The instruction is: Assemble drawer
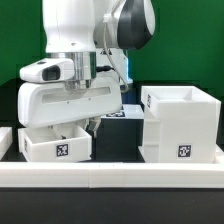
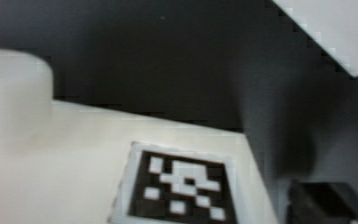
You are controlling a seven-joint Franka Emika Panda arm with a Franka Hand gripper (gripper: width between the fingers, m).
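The tall boxy drawer housing (image 1: 180, 122) stands at the exterior view's right, open top up, with a tag on its front. A small white tray (image 1: 57, 144) with a tag sits at the lower left by the front rail. My gripper (image 1: 92, 125) is low, right at the tray's right side, and the tray's front wall hides its fingertips. In the wrist view a white tagged wall (image 2: 176, 185) fills the lower left of the frame very close and blurred. One dark finger (image 2: 332, 200) shows beside it. The jaws are not yet closed on the tray.
A long low white border rail (image 1: 110, 176) runs along the front. Another white piece (image 1: 5, 140) shows at the far left edge. The table top (image 1: 120, 140) is black and the backdrop is green.
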